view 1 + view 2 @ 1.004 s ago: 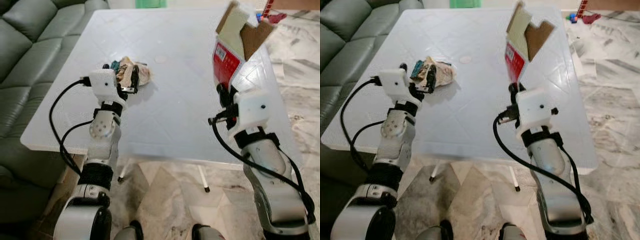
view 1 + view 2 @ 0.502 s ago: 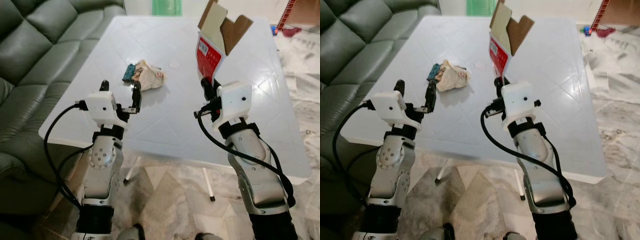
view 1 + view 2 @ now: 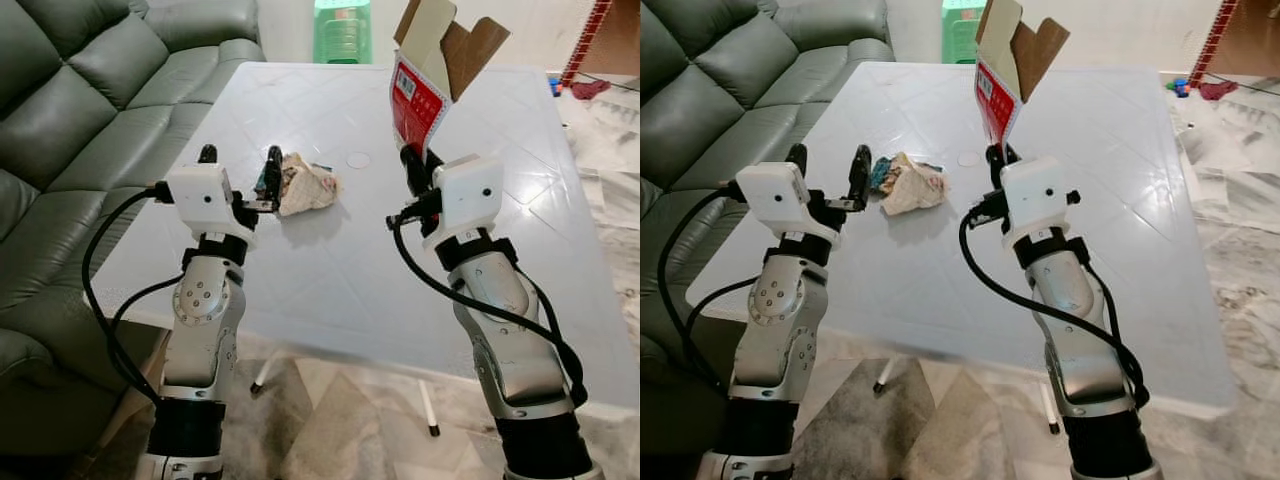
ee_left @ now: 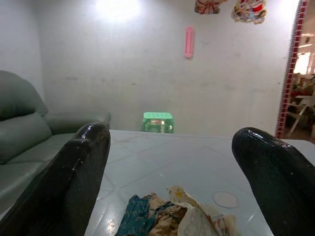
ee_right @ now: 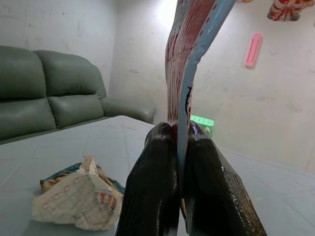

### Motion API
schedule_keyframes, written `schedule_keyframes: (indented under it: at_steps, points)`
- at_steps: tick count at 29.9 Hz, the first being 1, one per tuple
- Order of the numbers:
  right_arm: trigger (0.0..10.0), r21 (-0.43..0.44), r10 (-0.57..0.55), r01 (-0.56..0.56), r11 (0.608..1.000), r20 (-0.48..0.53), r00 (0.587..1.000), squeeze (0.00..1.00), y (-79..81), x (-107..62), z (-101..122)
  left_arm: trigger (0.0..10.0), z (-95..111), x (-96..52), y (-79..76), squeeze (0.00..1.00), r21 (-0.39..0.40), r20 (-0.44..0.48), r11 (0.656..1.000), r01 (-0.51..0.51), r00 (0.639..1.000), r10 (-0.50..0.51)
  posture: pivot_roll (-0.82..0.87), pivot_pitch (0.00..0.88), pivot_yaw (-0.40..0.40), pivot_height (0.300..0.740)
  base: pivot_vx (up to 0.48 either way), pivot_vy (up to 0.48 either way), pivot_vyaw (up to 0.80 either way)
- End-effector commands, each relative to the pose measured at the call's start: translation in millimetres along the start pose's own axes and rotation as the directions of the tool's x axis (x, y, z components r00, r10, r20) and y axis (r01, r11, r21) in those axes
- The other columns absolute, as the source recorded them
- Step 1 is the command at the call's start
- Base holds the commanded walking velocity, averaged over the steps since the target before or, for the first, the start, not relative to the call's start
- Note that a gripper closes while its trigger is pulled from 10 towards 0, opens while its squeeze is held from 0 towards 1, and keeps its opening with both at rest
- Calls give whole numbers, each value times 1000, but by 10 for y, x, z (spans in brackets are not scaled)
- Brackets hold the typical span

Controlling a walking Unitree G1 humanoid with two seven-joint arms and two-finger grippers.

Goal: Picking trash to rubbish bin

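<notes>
Left gripper wide, back at wad after retreating; wad mid-counter, ungrasped. Right gripper clamps carton, raised right of wad. Wad grasp next.

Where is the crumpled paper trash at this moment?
The crumpled paper trash lies on the white table, just ahead of the open left gripper.

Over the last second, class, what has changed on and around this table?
The camera shifted. The left gripper, jaws open, drew back from the crumpled wrapper, then returned near it. The right gripper stays shut on the flattened red carton; the wrapper stays on the table.
</notes>
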State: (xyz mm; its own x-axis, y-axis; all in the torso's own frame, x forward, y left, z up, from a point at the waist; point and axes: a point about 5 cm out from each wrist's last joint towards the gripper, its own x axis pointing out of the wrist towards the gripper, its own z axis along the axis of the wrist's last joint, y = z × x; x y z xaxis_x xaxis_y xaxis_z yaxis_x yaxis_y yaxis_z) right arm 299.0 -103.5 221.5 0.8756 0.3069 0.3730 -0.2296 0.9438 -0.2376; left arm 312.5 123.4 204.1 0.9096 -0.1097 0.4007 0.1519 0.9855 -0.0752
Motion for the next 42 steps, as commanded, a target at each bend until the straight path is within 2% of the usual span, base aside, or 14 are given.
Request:
schedule_keyframes:
  at_steps: [1,10,16,22,30,33,36,38,40,42]
  points:
    - [10000,-8,-4,4,1000,14,1000,0,-26,-6,16,10000,19,-13,-28,0,-3,2,1000,12,1000,-12,-58,56,54,740,349,0,0]
    - [10000,-15,-1,1,1000,12,1000,0,-49,-20,-1,10000,-15,-34,-25,0,4,-16,1000,2,1000,-2,-63,59,50,740,333,0,0]
    - [10000,-11,2,-2,1000,1,1000,0,-38,-39,-31,10000,-105,-77,17,0,34,-61,999,-29,998,32,-62,62,51,740,0,0,0]
    - [10000,-4,10,-10,1000,-11,1000,0,-26,-59,-40,10000,-254,-94,165,0,46,-128,995,-85,988,91,-74,73,51,740,0,0,0]
    - [10000,-6,6,-6,1000,-27,1000,0,-57,-102,-56,10000,-260,-40,239,0,51,-131,993,-108,985,114,-83,84,53,740,0,0,0]
    - [10000,-1,11,-11,1000,-34,999,0,-44,-115,-59,10000,-315,-7,333,0,71,-159,988,-136,977,146,-85,91,51,740,0,0,0]
    - [10000,19,31,-30,999,-50,998,0,-17,-135,-66,10000,-448,35,425,0,71,-234,987,-141,960,154,-92,102,48,740,0,0,0]
    - [10000,39,62,-59,998,-75,995,0,20,-165,-87,10000,-561,57,523,0,85,-295,983,-162,938,180,-106,112,48,740,0,0,0]
    - [10000,52,75,-70,996,-85,994,0,33,-193,-90,10000,-588,66,572,0,60,-306,981,-184,932,194,-122,121,48,740,0,0,0]
    - [10000,85,110,-100,991,-124,986,0,51,-261,-117,10000,-691,94,674,0,81,-358,977,-198,909,214,-150,135,50,740,0,0,0]
